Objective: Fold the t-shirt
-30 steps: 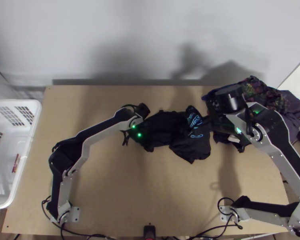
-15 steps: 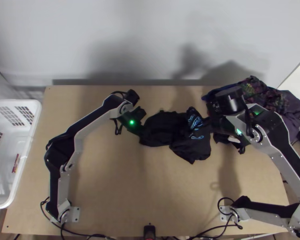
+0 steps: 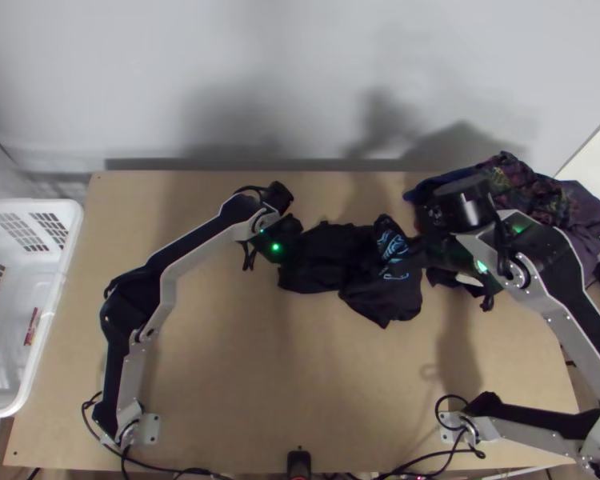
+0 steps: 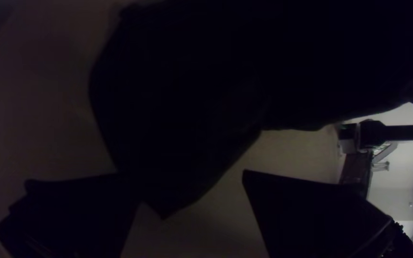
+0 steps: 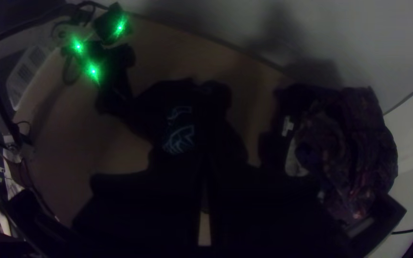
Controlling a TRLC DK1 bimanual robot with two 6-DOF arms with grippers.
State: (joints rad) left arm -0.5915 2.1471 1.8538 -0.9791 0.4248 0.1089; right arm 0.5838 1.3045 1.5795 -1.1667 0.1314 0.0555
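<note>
The black t-shirt (image 3: 324,256) lies bunched near the middle of the table, its blue print facing up. At its left end is my left gripper (image 3: 290,240); in the left wrist view this gripper (image 4: 188,174) has its fingers wide apart, with a dark corner of the shirt (image 4: 182,110) against or behind one of them. My right gripper (image 3: 430,246) is at the shirt's right end. Seen in the right wrist view, the right gripper (image 5: 205,169) has its fingers nearly together on the shirt (image 5: 182,119), the held part dark between them.
A heap of dark, partly patterned clothes (image 3: 540,196) rests at the table's back right, beside and beneath the right arm. Left of the table stands a white basket (image 3: 64,280). Bare wooden table (image 3: 300,368) lies in front of the shirt.
My left gripper moved left and toward the table's back, then came partway back right to the shirt. The right arm has barely shifted.
</note>
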